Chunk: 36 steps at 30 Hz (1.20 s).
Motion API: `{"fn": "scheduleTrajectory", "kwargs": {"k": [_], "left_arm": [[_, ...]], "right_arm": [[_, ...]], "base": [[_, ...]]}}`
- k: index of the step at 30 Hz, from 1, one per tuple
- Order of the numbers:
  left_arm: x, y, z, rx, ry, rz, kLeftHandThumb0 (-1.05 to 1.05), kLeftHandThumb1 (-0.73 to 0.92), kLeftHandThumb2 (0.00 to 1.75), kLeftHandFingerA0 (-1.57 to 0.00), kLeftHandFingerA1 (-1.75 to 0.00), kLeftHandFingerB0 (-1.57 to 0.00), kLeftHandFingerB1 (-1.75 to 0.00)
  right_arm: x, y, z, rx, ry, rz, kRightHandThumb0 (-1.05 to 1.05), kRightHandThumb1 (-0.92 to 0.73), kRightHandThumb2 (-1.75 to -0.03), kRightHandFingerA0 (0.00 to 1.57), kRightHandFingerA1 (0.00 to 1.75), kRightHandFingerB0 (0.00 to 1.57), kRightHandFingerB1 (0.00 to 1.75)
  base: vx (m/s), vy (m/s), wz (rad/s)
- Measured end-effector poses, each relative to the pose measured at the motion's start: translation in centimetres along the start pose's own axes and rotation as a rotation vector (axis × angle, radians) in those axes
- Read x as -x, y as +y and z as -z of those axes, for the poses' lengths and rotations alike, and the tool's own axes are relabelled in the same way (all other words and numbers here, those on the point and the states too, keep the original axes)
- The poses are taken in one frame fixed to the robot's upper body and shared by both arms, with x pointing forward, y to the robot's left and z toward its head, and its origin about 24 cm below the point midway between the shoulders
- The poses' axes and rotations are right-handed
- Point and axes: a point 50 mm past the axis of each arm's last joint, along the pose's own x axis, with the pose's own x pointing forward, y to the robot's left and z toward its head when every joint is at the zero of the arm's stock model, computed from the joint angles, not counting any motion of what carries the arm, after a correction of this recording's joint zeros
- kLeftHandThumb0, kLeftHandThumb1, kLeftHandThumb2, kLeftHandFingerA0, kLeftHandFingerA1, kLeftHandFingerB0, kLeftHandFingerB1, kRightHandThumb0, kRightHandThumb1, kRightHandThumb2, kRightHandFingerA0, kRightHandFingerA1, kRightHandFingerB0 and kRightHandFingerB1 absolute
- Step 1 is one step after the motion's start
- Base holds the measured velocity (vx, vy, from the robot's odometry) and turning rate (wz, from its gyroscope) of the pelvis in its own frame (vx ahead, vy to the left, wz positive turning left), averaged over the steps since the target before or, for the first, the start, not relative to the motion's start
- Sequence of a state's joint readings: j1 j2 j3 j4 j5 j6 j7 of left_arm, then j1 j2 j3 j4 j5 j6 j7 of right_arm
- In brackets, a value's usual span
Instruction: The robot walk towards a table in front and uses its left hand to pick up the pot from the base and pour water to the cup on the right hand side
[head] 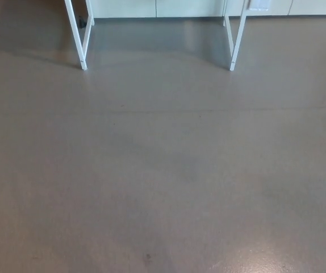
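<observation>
Ahead, white table legs [83, 40] at top edge — grey floor [163, 170] before them

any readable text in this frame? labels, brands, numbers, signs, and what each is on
None readable. The head view shows only grey floor, two pairs of white table legs and pale cabinet fronts along the top edge.
A small white patch at the top edge could be a label; too small and cropped to read.
Pot, cup and both hands are out of view.
</observation>
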State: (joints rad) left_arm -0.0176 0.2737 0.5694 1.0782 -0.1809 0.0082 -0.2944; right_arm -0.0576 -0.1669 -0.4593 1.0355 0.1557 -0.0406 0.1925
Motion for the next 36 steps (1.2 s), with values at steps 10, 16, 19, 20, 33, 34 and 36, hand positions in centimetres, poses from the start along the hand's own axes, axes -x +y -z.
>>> {"fn": "scheduleTrajectory", "kwargs": {"k": [10, 16, 19, 20, 33, 34, 36], "left_arm": [[-0.18, -0.3, -0.42, 0.104, -0.033, 0.059, -0.02, 0.49, 0.92, -0.26, -0.55, -0.18, -0.5], [-0.2, -0.37, -0.58, 0.112, -0.04, 0.078, -0.01, 0.48, 0.91, -0.24, -0.54, -0.19, -0.5], [-0.19, -0.36, -0.52, 0.119, -0.039, 0.08, -0.01, 0.48, 0.91, -0.25, -0.55, -0.19, -0.5], [-0.2, -0.37, -0.5, 0.12, -0.038, 0.081, -0.01, 0.48, 0.91, -0.25, -0.55, -0.19, -0.5], [-0.35, -0.52, -0.95, 0.114, -0.044, 0.092, -0.02, 0.48, 0.91, -0.27, -0.55, -0.19, -0.5], [-0.35, -0.5, -0.92, 0.115, -0.043, 0.091, -0.02, 0.48, 0.91, -0.27, -0.55, -0.19, -0.5], [-0.35, -0.56, -0.72, 0.117, -0.035, 0.09, -0.03, 0.48, 0.91, -0.26, -0.55, -0.18, -0.5]], "right_arm": [[-0.06, 0.06, 0.11, -0.085, -0.02, -0.028, -0.11, -0.64, -0.58, 0.48, 0.54, 0.29, 0.44], [-0.1, 0.22, 0.15, -0.084, -0.024, -0.034, -0.12, -0.44, -0.91, 0.37, 0.62, 0.18, 0.54], [-0.09, 0.24, 0.14, -0.084, -0.028, -0.035, -0.11, -0.45, -0.91, 0.36, 0.62, 0.18, 0.54], [-0.09, 0.23, 0.13, -0.085, -0.029, -0.035, -0.11, -0.45, -0.91, 0.36, 0.62, 0.18, 0.54], [-0.12, 0.07, -0.17, -0.084, -0.043, -0.034, -0.14, -0.63, -0.58, 0.5, 0.57, 0.29, 0.43], [-0.13, 0.08, -0.18, -0.081, -0.043, -0.035, -0.14, -0.63, -0.58, 0.5, 0.57, 0.29, 0.43], [-0.13, 0.11, -0.14, -0.079, -0.042, -0.034, -0.11, -0.45, -0.91, 0.42, 0.65, 0.2, 0.55]], "base": [[0.0, 0.0, 0.0], [0.0, 0.0, 0.0], [0.0, 0.0, 0.0], [0.0, 0.0, 0.0], [0.03, 0.058, -0.01], [0.16, 0.315, -0.18], [0.16, 0.354, -0.17]]}}
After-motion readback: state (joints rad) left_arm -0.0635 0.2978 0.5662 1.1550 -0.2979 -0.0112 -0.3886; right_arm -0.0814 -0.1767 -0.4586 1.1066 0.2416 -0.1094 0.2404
